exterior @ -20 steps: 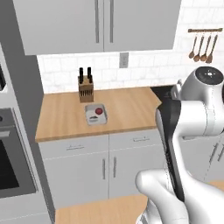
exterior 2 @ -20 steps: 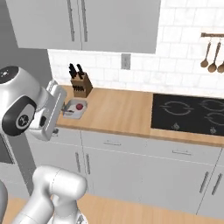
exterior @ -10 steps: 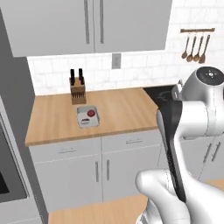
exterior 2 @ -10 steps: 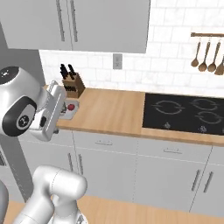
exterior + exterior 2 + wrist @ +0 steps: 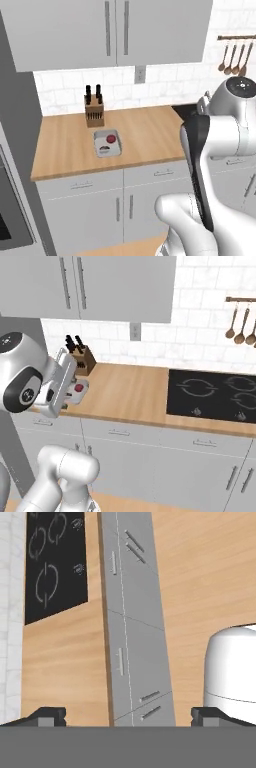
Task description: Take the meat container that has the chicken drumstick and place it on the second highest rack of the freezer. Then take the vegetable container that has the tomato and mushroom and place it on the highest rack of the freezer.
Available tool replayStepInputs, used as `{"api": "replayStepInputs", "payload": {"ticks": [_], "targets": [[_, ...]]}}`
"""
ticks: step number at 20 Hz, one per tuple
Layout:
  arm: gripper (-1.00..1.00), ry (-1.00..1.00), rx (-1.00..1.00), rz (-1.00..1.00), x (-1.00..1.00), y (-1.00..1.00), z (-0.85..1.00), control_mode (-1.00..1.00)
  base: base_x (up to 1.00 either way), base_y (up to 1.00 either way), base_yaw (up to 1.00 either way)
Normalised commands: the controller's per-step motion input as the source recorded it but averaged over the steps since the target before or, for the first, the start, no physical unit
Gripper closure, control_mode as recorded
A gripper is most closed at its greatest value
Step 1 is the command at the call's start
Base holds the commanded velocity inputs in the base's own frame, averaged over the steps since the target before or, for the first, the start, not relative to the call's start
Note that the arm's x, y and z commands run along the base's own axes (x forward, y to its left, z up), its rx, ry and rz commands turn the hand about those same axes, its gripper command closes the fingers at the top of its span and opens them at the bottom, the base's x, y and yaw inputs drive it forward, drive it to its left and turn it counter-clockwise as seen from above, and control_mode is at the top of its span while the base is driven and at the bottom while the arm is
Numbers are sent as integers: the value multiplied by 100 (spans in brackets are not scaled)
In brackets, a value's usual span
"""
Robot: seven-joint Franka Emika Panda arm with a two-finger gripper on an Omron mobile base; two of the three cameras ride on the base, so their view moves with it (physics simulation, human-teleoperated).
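Observation:
The vegetable container (image 5: 107,143) is a small pale tray on the wooden counter (image 5: 145,135), just in front of the knife block. In it lie the red tomato (image 5: 111,139) and the brown mushroom (image 5: 104,148). From the right base view my own arm partly hides the container (image 5: 80,391), but the tomato (image 5: 78,388) still peeks out. My gripper (image 5: 128,714) is open, its two fingertips (image 5: 47,714) far apart with nothing between them. It looks down along the counter edge and the cabinet fronts. The meat container, the chicken drumstick and the freezer with its racks are out of view.
A knife block (image 5: 94,107) stands behind the tray. The black cooktop (image 5: 215,396) lies to the right, with wooden spoons (image 5: 242,326) hanging above it. Upper cabinets (image 5: 110,30) overhang the counter. A black-fronted oven (image 5: 7,210) sits in the tall unit at the left.
The whole picture has shifted in both base views, so the camera has moved with the base. The tray and knife block keep their places on the counter. The gripper stays open.

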Motion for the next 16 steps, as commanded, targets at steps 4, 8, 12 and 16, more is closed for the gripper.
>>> {"api": "replayStepInputs", "payload": {"ticks": [4, 8, 12, 16], "targets": [[-100, 0, 0, 0, 0, 0, 0, 100, 43, 61, 0], [-100, 0, 0, 0, 0, 0, 0, 100, 22, 65, 0], [-100, 0, 0, 0, 0, 0, 0, 100, 32, 28, 0], [-100, 0, 0, 4, 59, 3, -30, -100, 0, 0, 0]]}}
